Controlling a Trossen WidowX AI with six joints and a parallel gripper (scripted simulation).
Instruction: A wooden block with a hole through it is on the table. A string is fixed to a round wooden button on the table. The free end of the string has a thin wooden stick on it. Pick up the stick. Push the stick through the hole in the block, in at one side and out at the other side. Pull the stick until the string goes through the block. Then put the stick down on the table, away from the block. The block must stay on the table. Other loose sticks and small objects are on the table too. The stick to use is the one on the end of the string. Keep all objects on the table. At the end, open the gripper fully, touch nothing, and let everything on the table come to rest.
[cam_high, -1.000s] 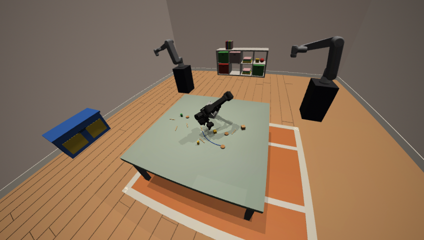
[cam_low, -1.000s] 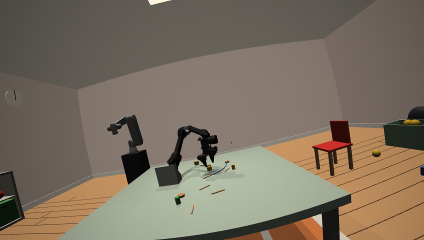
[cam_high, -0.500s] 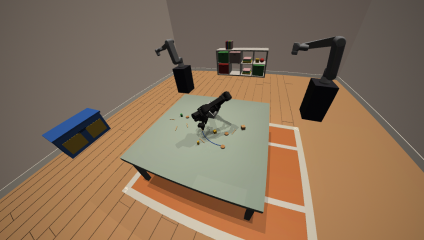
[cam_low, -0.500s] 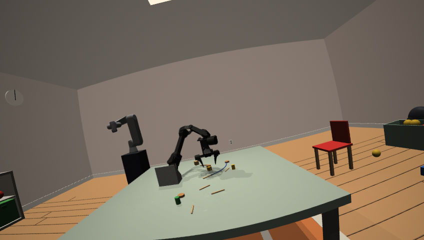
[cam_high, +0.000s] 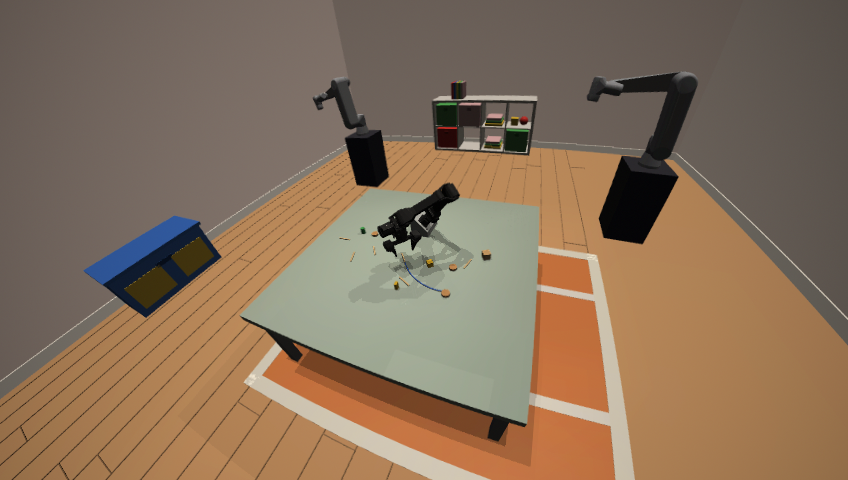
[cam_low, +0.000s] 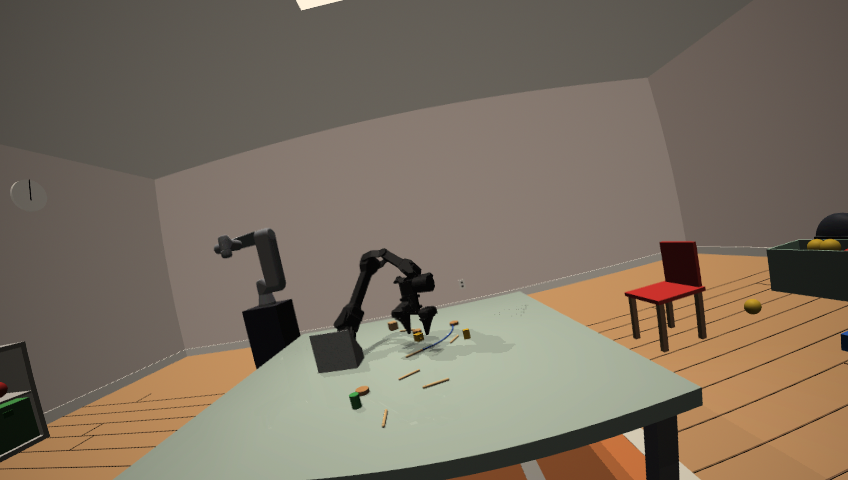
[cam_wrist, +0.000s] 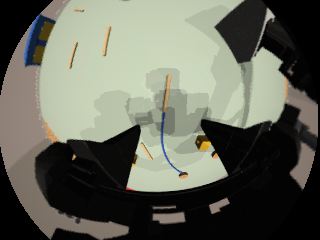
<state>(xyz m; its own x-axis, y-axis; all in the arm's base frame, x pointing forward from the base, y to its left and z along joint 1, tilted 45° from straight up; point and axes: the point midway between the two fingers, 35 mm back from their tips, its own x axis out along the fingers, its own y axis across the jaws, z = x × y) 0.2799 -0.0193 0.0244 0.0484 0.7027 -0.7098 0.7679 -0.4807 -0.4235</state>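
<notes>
Landmark: the yellow block (cam_high: 429, 262) (cam_low: 418, 336) (cam_wrist: 202, 143) on the desk (cam_high: 333, 321) (cam_low: 565, 392) (cam_wrist: 140, 40). Dark spot on one face; cannot tell if it is the hole. Directions as in top view.

Jaws (cam_high: 404, 249) (cam_low: 418, 332) spread wide apart, nothing between them, raised above the desk, up and left of the yellow block.

Tethered stick (cam_high: 402, 256) (cam_low: 415, 352) (cam_wrist: 167, 93): flat on the desk, left of the yellow block. Blue string (cam_high: 420, 283) (cam_low: 440, 341) (cam_wrist: 162, 140) leaves it, curving below the block to the anchor button (cam_high: 445, 293) (cam_low: 454, 322) (cam_wrist: 183, 175), below and slightly right. String passes outside the block.

Right of the yellow block: a loose button (cam_high: 452, 267) near, then a loose stick (cam_high: 467, 263), then a brown block (cam_high: 486, 254) (cam_low: 392, 325) farther out. Lower left: a small yellow piece (cam_high: 396, 285) (cam_low: 465, 333) and a short stick (cam_high: 404, 281) (cam_low: 454, 338) (cam_wrist: 146, 151) near each other.

Well left: three scattered sticks (cam_high: 352, 256) (cam_low: 435, 383) (cam_wrist: 106, 41). Upper left, well apart from the block: green cylinder (cam_high: 363, 230) (cam_low: 355, 400), with another button (cam_high: 374, 233) (cam_low: 362, 390) just beside it.
</notes>
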